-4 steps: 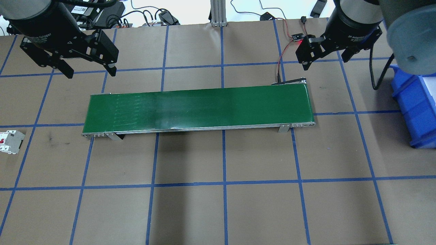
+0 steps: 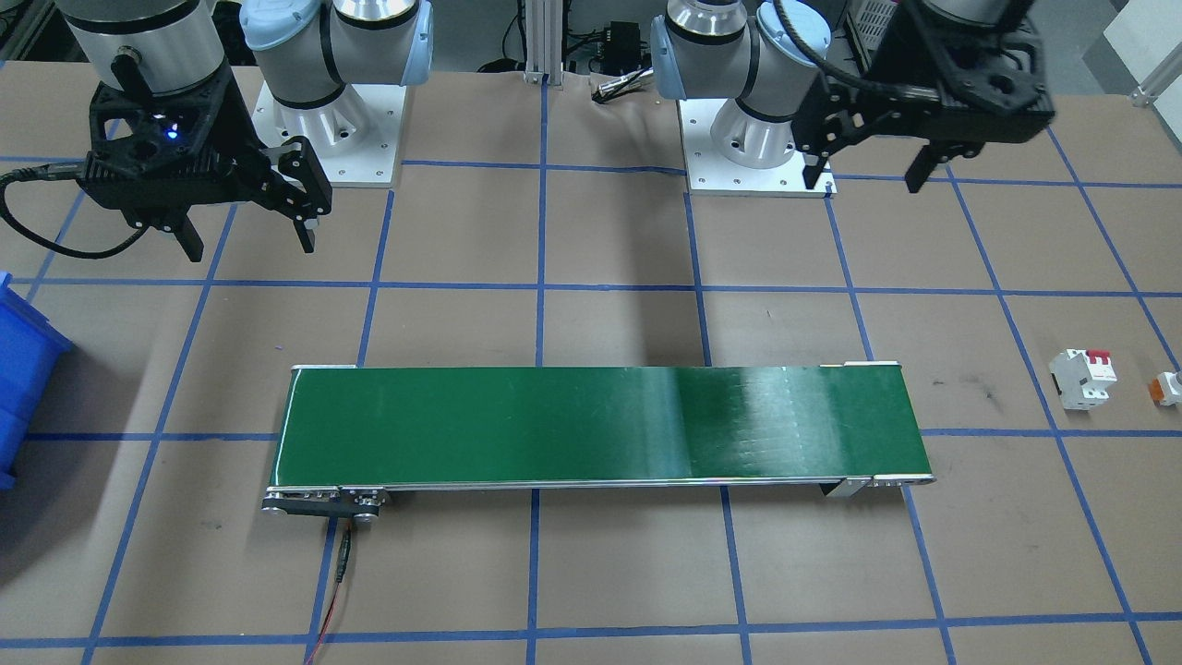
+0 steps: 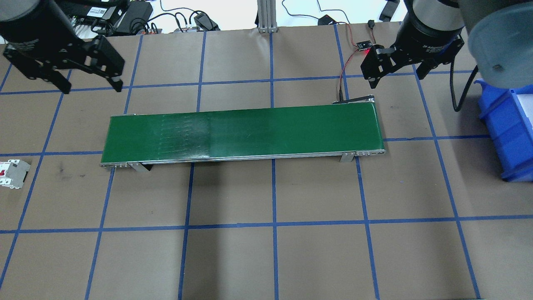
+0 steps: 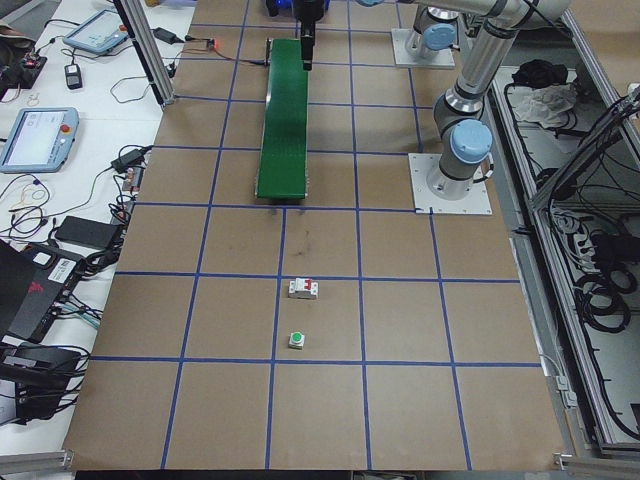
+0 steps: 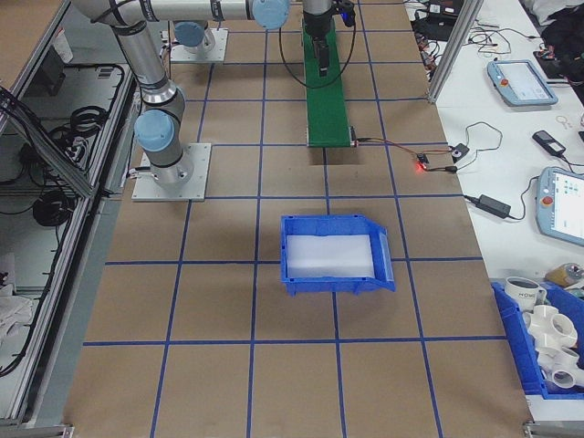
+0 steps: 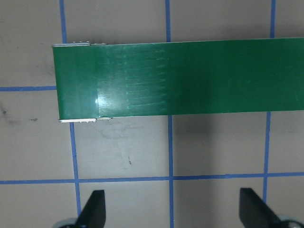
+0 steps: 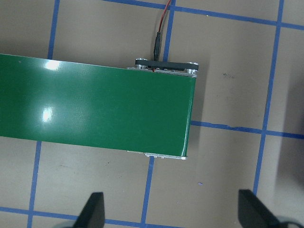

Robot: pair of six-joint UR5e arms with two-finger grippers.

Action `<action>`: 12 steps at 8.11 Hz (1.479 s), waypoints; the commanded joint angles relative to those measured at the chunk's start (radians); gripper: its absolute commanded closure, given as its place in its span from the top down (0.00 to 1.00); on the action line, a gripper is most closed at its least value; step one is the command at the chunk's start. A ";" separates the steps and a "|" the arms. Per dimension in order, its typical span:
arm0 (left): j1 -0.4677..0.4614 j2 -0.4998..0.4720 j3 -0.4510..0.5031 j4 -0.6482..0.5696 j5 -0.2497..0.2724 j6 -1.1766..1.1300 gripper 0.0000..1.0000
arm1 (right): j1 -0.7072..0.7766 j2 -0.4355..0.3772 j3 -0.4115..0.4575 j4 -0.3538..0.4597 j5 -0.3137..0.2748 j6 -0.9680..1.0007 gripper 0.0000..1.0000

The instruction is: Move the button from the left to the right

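Since half a second ago the left end effector [image 3: 88, 85] has shifted toward the left edge of the overhead view and a little farther from the robot, away from the conveyor belt [image 3: 241, 132]; the right end effector [image 3: 397, 77] has barely changed place. Both hang above the table [image 3: 275, 250] with their fingers spread wide apart and nothing between them, the left near the belt's left end, the right near its right end. Each wrist camera looks straight down past two dark fingertips [image 6: 92, 209] onto one end of the green belt, whose surface is bare.

The button [image 4: 296, 339] lies on the table on the robot's left side, well apart from the belt and from both end effectors. In the left side view its green cap faces up. In the front-facing view it shows only at the frame's edge [image 2: 1169, 388], white with an orange end, so its exact pose there is hard to judge. Just beside it, nearer the belt, sits a white circuit breaker [image 2: 1082, 377] with a red lever.

A blue bin [image 5: 335, 253] rests on the table on the robot's right side, past the belt's far end. A thin red wire [image 7: 163, 21] runs to the belt's motor end.
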 commanded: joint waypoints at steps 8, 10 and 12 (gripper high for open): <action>0.774 -0.339 0.029 0.378 -0.004 0.372 1.00 | -0.006 0.007 -0.001 0.020 -0.008 0.003 1.00; 0.808 -0.413 0.072 0.438 -0.002 0.473 1.00 | -0.004 -0.004 -0.002 0.026 -0.008 0.000 1.00; 0.822 -0.489 0.088 0.586 0.003 0.539 1.00 | -0.004 -0.004 -0.002 0.041 -0.008 -0.010 1.00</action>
